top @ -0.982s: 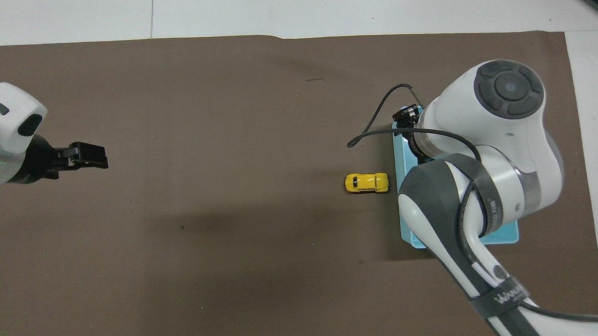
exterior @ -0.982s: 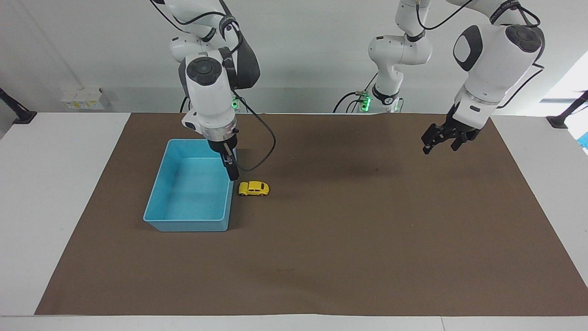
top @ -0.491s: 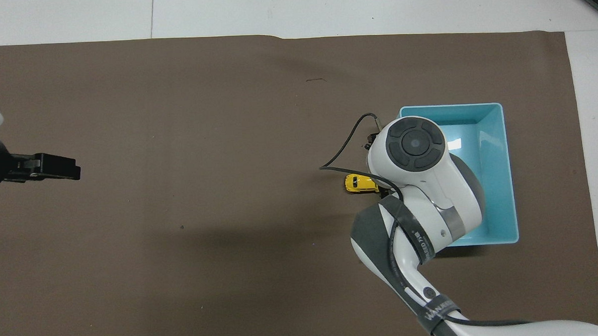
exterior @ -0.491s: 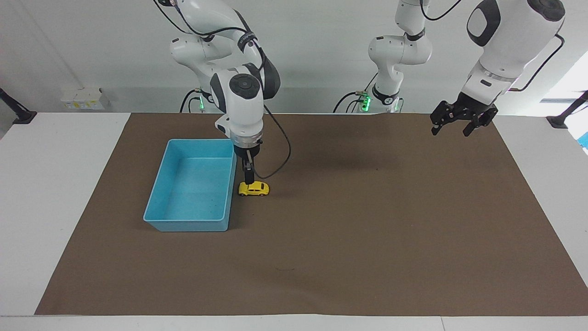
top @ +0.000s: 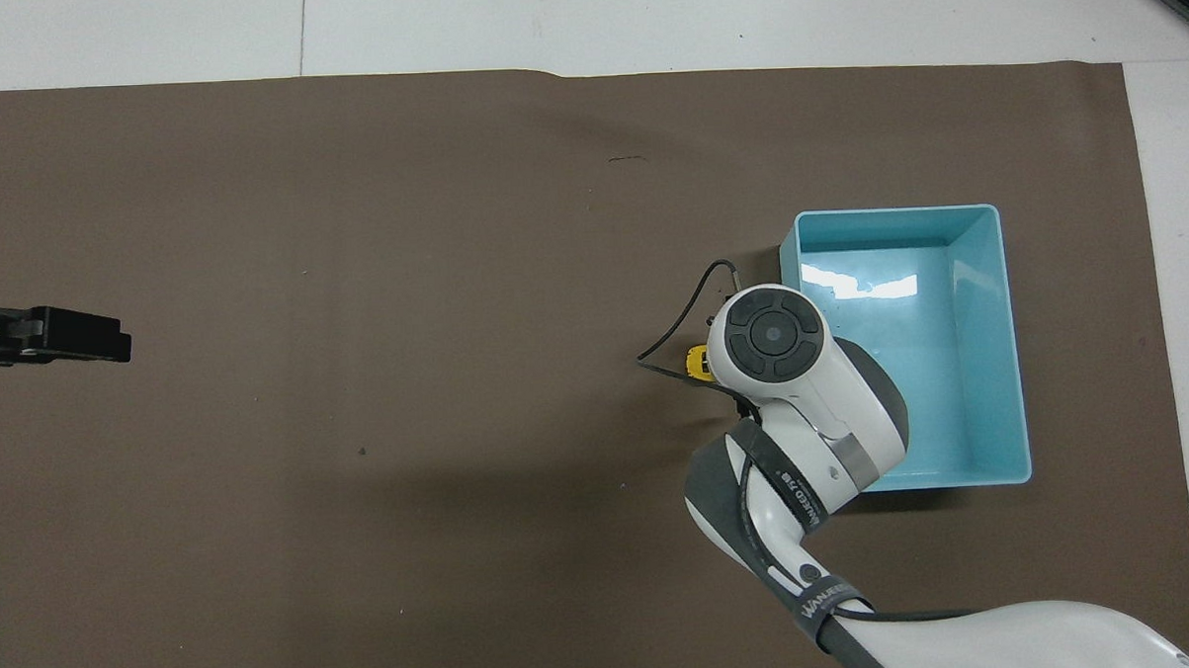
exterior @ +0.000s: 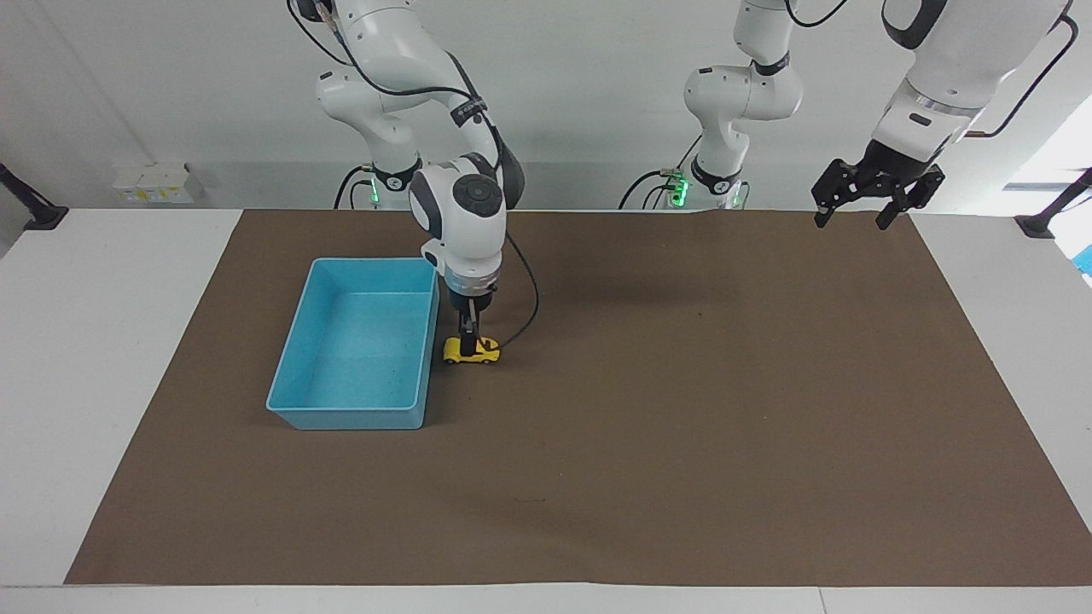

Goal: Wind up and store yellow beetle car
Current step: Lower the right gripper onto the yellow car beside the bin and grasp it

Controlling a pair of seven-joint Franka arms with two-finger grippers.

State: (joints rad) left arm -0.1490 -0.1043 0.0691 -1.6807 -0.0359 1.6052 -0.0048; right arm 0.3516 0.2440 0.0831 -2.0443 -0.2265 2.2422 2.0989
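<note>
Brown matting (exterior: 682, 443) covers a white table (exterior: 102, 358), with a pale wall above the robots. On the mat, toward the right arm's end, a small yellow toy car (exterior: 472, 351) stands on its wheels just beside the long wall of a blue bin (exterior: 354, 415), not inside it. The right gripper (exterior: 468, 341) points straight down, its tips at the car's roof, fingers apart around the body; contact cannot be judged. From overhead its wrist hides most of the car. The left gripper (exterior: 879, 194) waits, raised over the mat's edge on its own side, fingers spread and empty.
</note>
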